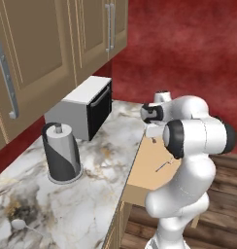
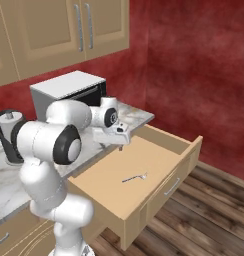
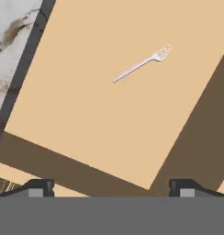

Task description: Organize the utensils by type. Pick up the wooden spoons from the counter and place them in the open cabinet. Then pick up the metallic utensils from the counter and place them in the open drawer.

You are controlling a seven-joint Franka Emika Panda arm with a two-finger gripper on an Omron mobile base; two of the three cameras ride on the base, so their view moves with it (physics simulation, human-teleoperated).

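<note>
One thin silver-grey metal spoon (image 1: 17, 224) lies at the near left end of the white-grey marble counter (image 1: 93, 194), well apart from the wide-open, empty gripper (image 2: 120, 146) hovering over the light-tan open drawer (image 2: 191, 147).

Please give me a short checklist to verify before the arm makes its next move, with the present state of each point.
1. Gripper open and holding nothing: ok.
2. Fork lying flat on the open drawer bottom: ok.
3. Gripper above the drawer, apart from the fork: ok.
4. Metal spoon waiting on the counter: ok.
5. Paper towel holder and toaster oven upright: ok.
6. Wooden spoons in the cabinet: cannot tell.
</note>
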